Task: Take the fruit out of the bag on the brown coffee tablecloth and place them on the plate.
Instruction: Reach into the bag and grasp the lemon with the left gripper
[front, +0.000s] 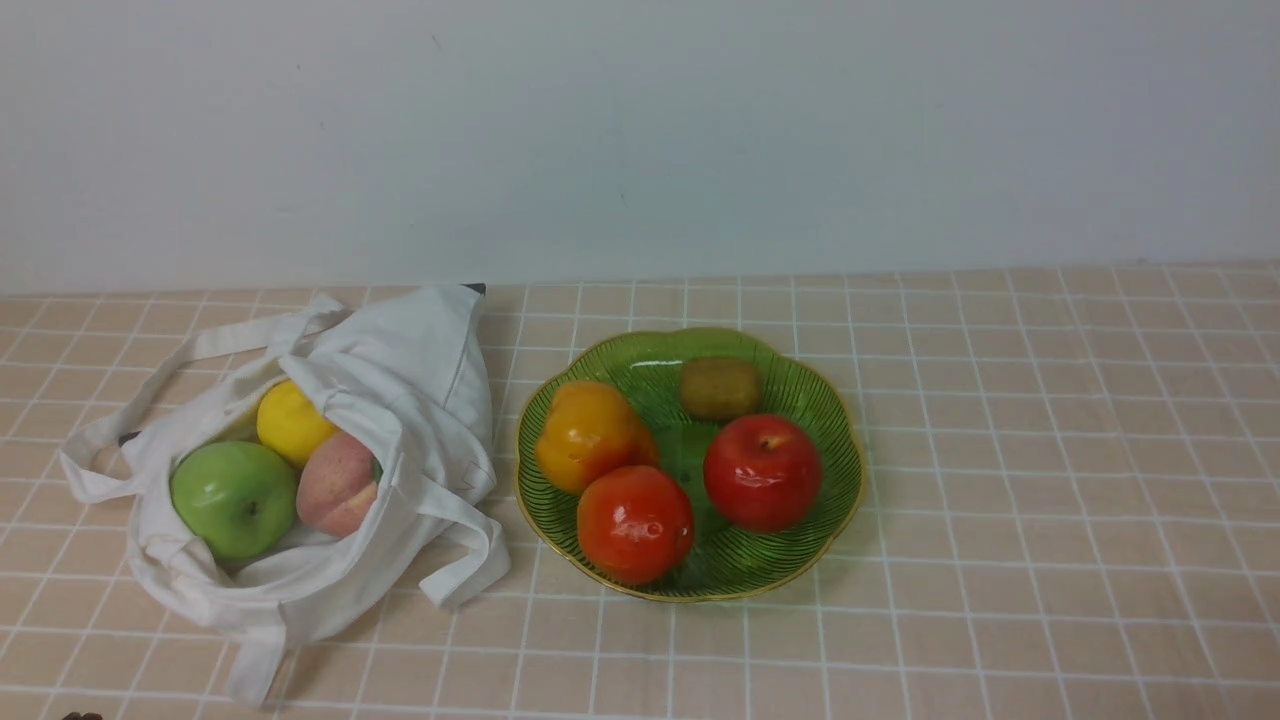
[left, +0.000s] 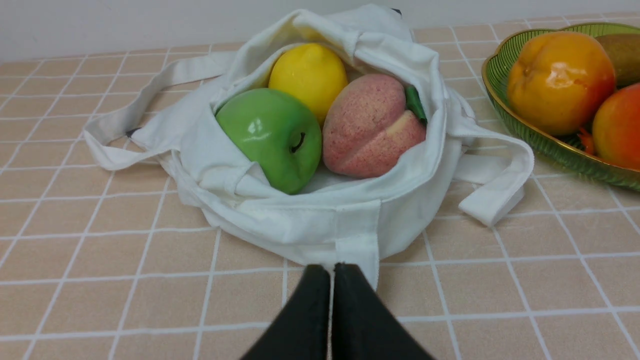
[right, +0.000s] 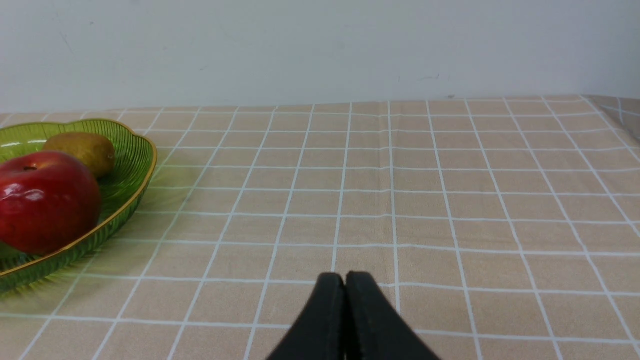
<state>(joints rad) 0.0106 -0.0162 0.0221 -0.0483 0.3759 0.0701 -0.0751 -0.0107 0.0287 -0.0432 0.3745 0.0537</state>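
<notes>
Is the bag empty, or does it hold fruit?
Not empty: the bag lies open, holding a lemon, a green apple and a peach.

Left gripper (left: 331, 267) showed 2 matte black fingers (left: 310, 310), broad-based, tapering to rounded tips. Right gripper (right: 345, 276) looked identical: plain black, unmarked.

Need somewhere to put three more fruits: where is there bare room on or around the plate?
The plate is crowded: orange fruit, red-orange fruit, red apple and kiwi fill its middle. Small bare patches lie between orange fruit and kiwi, and in front of the apple. The tablecloth right of the plate is wide open; the bag crowds the plate's left.
</notes>
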